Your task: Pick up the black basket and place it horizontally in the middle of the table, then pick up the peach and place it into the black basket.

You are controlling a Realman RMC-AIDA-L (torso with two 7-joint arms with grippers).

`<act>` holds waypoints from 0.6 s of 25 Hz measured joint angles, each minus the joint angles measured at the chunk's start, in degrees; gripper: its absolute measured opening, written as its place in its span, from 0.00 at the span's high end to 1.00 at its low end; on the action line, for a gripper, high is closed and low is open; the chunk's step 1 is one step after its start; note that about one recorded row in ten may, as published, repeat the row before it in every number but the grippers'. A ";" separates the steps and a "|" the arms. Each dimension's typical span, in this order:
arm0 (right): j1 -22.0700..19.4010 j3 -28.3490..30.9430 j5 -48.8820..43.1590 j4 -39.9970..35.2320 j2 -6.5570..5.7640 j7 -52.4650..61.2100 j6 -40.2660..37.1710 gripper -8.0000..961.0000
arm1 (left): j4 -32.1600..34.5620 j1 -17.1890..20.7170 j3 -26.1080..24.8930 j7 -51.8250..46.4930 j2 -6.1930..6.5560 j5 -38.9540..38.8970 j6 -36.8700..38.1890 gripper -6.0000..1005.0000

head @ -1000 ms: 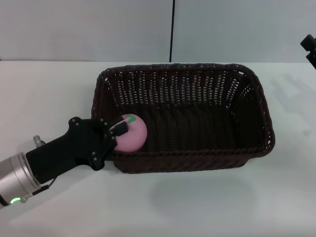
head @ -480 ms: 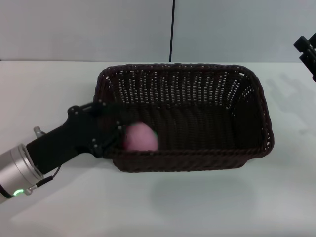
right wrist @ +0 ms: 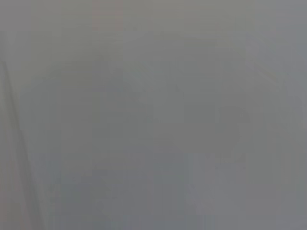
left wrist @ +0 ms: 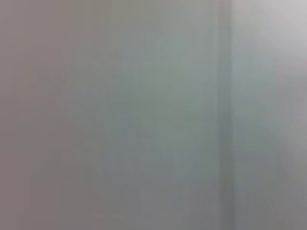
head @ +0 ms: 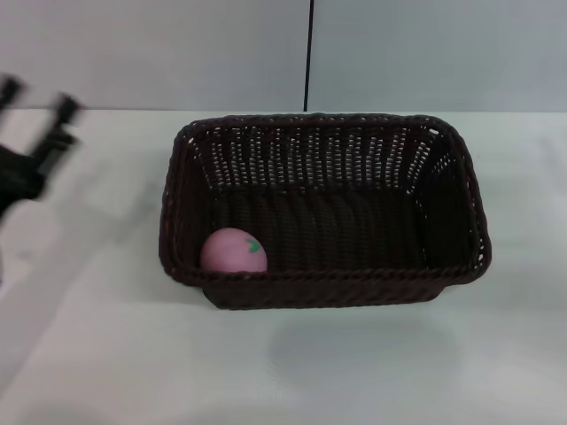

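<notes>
- A second ago my left gripper was over the near-left rim of the black basket, clamped on the peach. Half a second ago the fruit was already dropping out of my hold.
- Now the peach lies free on the basket floor, in the corner at about 7 o'clock from the basket's centre, touching or nearly touching the near wall. The green leaf mark faces up and to the right.
- My left gripper has pulled well away, up to about 10 o'clock of the basket at the picture's left edge. It is blurred, but two dark fingers stand apart with pale background between them, so I read my jaws as spread and holding nothing.
- My right gripper showed at the far right edge a moment ago. Now it is out of the head view, and my right wrist camera gives only a flat grey field.
- The basket has not shifted. It sits with its long side across the table, roughly in the middle.
- I judge both steps done: basket laid out, fruit inside. Only parking my arm seems left.
- The tabletop is plain white and flat, with soft shadows beneath the basket and at lower left.
- Behind it stands a pale grey wall split by a dark vertical seam at 12 o'clock. My left wrist view shows only blurred grey.
</notes>
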 joint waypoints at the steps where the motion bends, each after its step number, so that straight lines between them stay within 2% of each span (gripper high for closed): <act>1: -0.36 2.28 0.04 0.37 0.03 -0.67 -0.21 0.50 | -0.83 0.49 -2.11 0.78 -0.01 -0.64 0.00 0.35; 2: -1.18 6.99 0.30 1.50 0.08 -2.50 -0.69 0.50 | -2.31 1.60 -6.65 2.08 -0.06 -1.21 -0.29 0.33; 3: -1.18 6.99 0.30 1.50 0.08 -2.50 -0.69 0.50 | -2.31 1.60 -6.65 2.08 -0.06 -1.21 -0.29 0.31; 6: -2.37 12.96 1.38 3.16 0.09 -5.69 -1.11 0.50 | -3.19 2.93 -12.00 2.64 -0.06 -1.28 -1.45 0.25; 9: -3.12 17.01 1.94 4.11 0.11 -7.84 -1.19 0.50 | -3.21 3.36 -13.99 2.65 -0.03 -1.31 -2.10 0.17; 15: -3.39 19.44 1.97 4.60 0.11 -8.52 -0.82 0.50 | -3.29 3.48 -16.52 2.66 -0.08 -1.36 -2.97 0.17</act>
